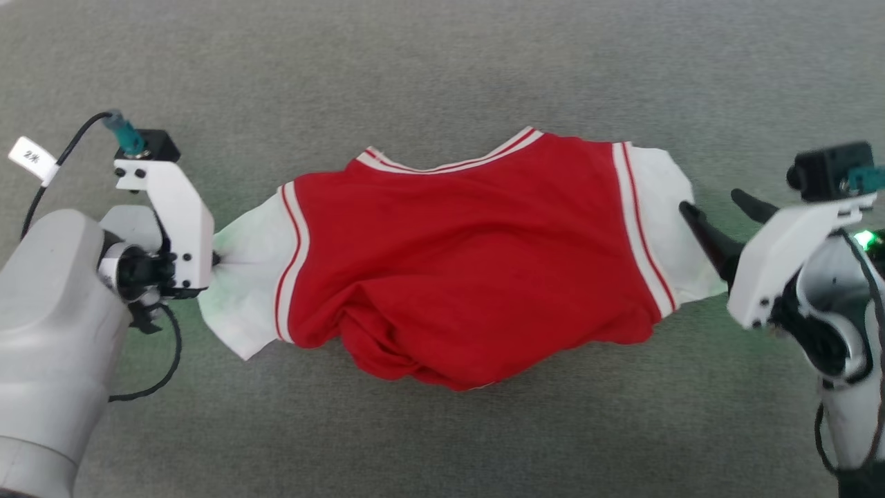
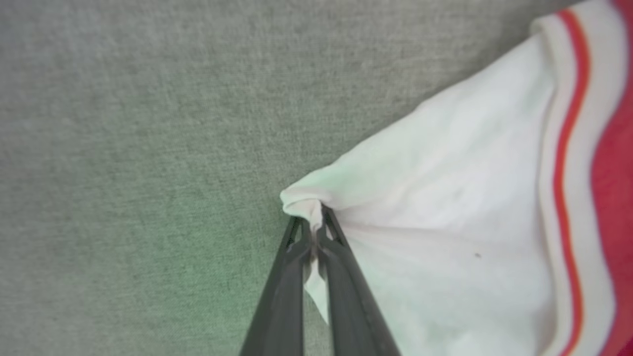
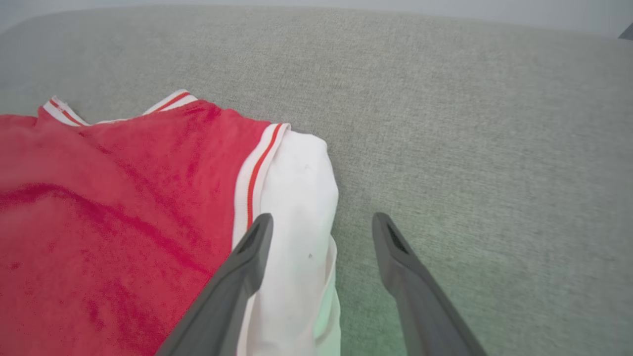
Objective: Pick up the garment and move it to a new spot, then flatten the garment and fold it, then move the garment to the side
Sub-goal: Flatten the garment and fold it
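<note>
While it lies spread sideways across the middle of the grey fabric counter (image 1: 442, 76), the garment (image 1: 470, 263) shows a plain red side up, with the striped collar trim (image 1: 449, 164) on the far edge and the hem bunched into loose folds on the near edge. Both white sleeve ends stick out, one towards each arm, each bordered by red-white stripe trim.

The left sleeve (image 1: 245, 277) is pulled to a point at its outer edge. The left claw (image 2: 312, 225) is clenched on that point: the wrist view shows both dark fingers (image 2: 277, 306) pressed together with a small wad of white cloth pinched between the tips. Creases run from the pinch back into the sleeve.

The right sleeve (image 3: 296, 207) lies flat and rounded (a few tiny dark specks on it). The right claw (image 3: 321, 220) is released, fingers wide apart, straddling the sleeve's outer edge: one finger (image 3: 247, 262) sits above the white cloth, the other above bare counter. Contact with the cloth: cannot tell.

A white tag (image 1: 31, 158) hangs on the black cable by the left wrist, well apart from the cloth.
</note>
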Controlling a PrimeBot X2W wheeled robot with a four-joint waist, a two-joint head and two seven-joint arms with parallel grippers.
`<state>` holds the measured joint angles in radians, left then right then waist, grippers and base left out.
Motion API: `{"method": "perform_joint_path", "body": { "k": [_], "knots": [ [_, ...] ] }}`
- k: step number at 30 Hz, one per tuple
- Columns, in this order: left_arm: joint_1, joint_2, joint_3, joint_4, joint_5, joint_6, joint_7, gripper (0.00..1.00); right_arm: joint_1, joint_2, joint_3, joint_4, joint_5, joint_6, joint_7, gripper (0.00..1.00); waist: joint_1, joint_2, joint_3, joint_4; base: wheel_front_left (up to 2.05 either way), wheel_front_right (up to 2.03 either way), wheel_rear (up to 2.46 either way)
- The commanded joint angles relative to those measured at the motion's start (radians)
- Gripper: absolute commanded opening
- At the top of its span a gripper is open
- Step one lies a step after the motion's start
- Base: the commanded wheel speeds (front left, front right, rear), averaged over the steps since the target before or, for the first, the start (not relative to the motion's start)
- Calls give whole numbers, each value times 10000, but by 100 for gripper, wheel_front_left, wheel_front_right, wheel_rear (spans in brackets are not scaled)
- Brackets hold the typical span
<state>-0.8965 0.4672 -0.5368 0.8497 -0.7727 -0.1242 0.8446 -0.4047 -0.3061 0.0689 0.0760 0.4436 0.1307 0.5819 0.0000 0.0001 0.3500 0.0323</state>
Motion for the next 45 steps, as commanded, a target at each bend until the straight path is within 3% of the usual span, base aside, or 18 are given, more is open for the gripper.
{"method": "perform_joint_path", "body": {
  "k": [1,7,13,14,15,16,19,29,45],
  "knots": [
    [123,-496,-225,113,-50,-56,-160,0,-402,42,55,392,239,1,194,100,0,-1,128,213,0,0,0],
    [-199,-603,-509,-45,-200,-63,-455,0,-1568,-271,394,2074,475,1,1310,100,0,-1,348,660,0,0,0],
    [-404,-562,-836,-309,-641,-58,-656,0,-2113,-248,866,3734,705,1,3393,100,0,-1,557,975,0,0,0],
    [-407,-550,-853,-299,-716,-59,-659,0,-2096,-215,885,3941,768,1,3749,51,0,-1,565,996,0,0,0],
    [-419,-540,-885,-292,-746,-59,-658,0,-2085,-210,984,4039,768,1,4085,42,0,-1,573,1012,0,0,0],
    [-433,-520,-919,-281,-758,-59,-688,0,-2077,-187,1018,4121,854,1,4355,0,0,-1,578,1024,0,0,0],
    [-485,-485,-915,-225,-869,-60,-779,0,-2190,-164,980,3980,940,3,4510,0,0,-1,581,1034,0,0,0],
    [-1406,-169,-551,85,-864,113,-1262,0,-3008,-473,354,2824,944,-2,3505,0,0,-1,72,828,0,0,0],
    [-3200,342,-199,-373,-522,585,-1769,0,-4511,-593,1093,1976,1188,0,2222,0,0,-1,-1965,154,0,0,0]
  ]
}}
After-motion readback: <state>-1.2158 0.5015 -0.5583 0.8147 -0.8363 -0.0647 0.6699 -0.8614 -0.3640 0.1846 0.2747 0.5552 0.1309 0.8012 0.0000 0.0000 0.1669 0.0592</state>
